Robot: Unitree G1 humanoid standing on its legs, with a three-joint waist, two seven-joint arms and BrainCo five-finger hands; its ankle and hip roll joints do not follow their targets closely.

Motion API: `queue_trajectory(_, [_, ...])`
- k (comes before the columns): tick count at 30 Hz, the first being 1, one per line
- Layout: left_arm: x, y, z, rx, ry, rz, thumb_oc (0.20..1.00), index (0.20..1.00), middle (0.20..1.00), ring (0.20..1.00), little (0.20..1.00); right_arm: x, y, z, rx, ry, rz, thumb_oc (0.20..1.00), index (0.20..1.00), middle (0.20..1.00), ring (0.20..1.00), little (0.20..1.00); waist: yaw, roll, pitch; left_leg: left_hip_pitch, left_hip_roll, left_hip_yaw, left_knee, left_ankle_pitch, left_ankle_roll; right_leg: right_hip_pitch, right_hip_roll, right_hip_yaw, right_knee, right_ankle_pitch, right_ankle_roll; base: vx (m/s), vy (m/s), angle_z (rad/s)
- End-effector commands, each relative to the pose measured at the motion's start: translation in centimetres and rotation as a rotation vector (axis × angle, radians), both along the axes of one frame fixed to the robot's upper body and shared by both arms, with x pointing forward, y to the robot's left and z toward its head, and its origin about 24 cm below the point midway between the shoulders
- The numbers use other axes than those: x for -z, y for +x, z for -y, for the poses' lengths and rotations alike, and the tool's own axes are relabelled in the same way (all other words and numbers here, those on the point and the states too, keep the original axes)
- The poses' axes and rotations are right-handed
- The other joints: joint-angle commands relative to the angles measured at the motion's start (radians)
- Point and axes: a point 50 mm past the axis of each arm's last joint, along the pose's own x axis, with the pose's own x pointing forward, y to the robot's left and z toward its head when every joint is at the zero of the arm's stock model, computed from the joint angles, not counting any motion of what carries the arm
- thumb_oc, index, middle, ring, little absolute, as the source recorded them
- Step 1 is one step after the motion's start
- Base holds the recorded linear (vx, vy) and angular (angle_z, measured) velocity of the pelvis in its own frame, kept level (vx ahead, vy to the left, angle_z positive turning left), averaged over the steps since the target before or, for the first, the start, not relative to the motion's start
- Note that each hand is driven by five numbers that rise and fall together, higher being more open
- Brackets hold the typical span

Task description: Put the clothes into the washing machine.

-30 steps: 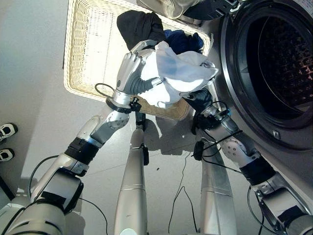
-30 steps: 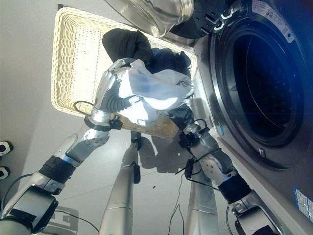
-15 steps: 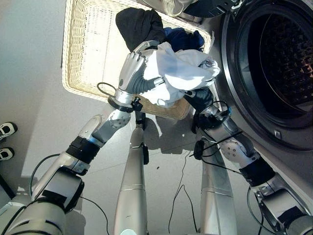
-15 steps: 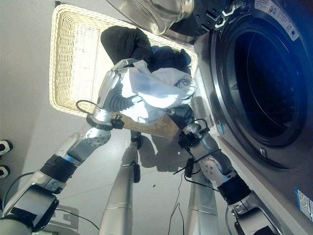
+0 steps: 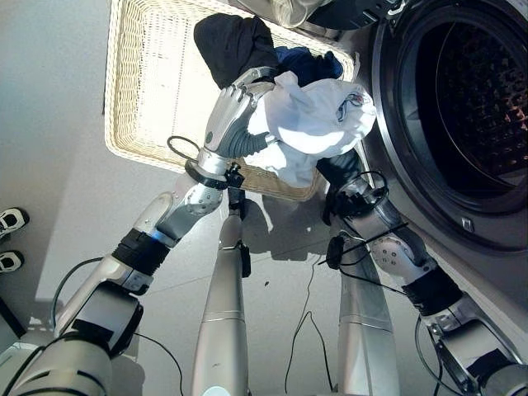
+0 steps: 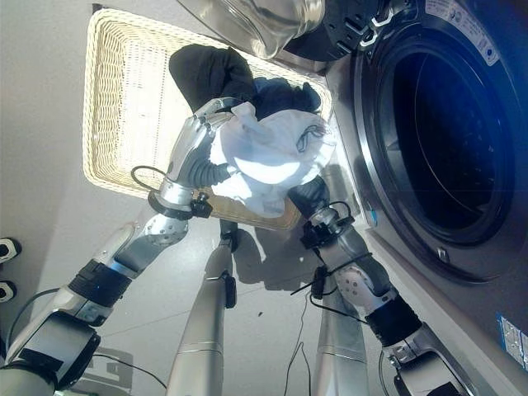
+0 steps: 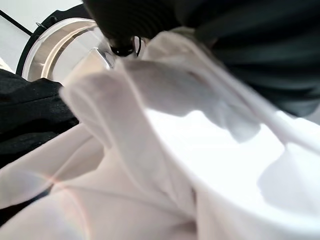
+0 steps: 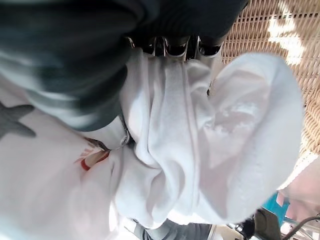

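Washing machine drum opening (image 5: 470,107) wide open at my right, rim just beside bundle; wicker basket (image 5: 157,91) on floor at my left, black garment (image 5: 231,41) and dark blue garment (image 5: 309,64) at its far end. My left hand (image 5: 231,111) raised over basket edge, fingers curled into white garment (image 5: 318,120). My right hand (image 5: 338,172) beneath bundle; its fingers buried in cloth, gripping it.

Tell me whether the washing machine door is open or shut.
Open. The round drum opening is dark and unblocked, and the glass door is swung aside above the basket.
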Motion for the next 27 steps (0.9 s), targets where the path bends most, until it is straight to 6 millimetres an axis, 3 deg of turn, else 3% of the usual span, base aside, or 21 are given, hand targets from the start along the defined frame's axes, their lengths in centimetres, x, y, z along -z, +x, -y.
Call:
queue_trajectory(1, [-0.8, -2.5, 3.0, 0.182, 0.030, 0.101, 0.200, 0.200, 0.200, 0.200, 0.200, -4.2, -3.1, -2.6, -0.171, 0.120, 0.216, 0.200, 0.200, 0.200, 0.200, 0.200, 0.003, -0.027, -0.016, -0.020, -0.103, -0.005, 0.074, -0.039, 0.080, 0.042, 0.053, -0.067, -0.129, 0.137, 0.088, 0.00, 0.000, 0.00])
queue_trajectory(4, [-0.9, -2.4, 2.8, 0.172, 0.005, 0.089, 0.200, 0.200, 0.200, 0.200, 0.200, -4.2, -3.2, -2.6, -0.173, 0.127, 0.218, 0.200, 0.200, 0.200, 0.200, 0.200, 0.004, -0.027, -0.016, -0.020, -0.104, -0.005, 0.071, -0.038, 0.080, 0.042, 0.054, -0.067, -0.132, 0.139, 0.088, 0.00, 0.000, 0.00])
queue_trajectory(5, [-0.8, -2.2, 2.5, 0.156, -0.042, 0.072, 1.000, 1.000, 1.000, 1.000, 1.000, -4.2, -3.2, -2.5, -0.174, 0.132, 0.216, 0.200, 0.200, 0.200, 0.200, 0.200, 0.004, -0.027, -0.016, -0.020, -0.104, -0.006, 0.068, -0.036, 0.079, 0.042, 0.054, -0.067, -0.135, 0.141, 0.089, 0.00, 0.000, 0.00])
queue_trajectory(13, [0.1, -0.9, 0.9, 0.145, -0.304, -0.111, 1.000, 1.000, 1.000, 1.000, 1.000, -4.3, -3.0, -2.4, -0.161, 0.195, 0.205, 0.200, 0.200, 0.200, 0.200, 0.200, 0.014, -0.024, -0.016, -0.027, -0.110, -0.012, 0.067, -0.032, 0.081, 0.039, 0.052, -0.072, -0.135, 0.139, 0.089, 0.00, 0.000, 0.00])
queue_trajectory(27, [1.0, -1.0, 1.0, 0.291, -0.307, -0.301, 1.000, 1.000, 1.000, 1.000, 1.000, -4.3, -2.0, 0.8, -0.031, 0.371, 0.185, 0.200, 0.200, 0.200, 0.200, 0.200, 0.008, -0.016, -0.016, -0.030, -0.110, -0.005, 0.063, -0.028, 0.086, 0.034, 0.051, -0.065, -0.137, 0.145, 0.090, 0.00, 0.005, 0.00])
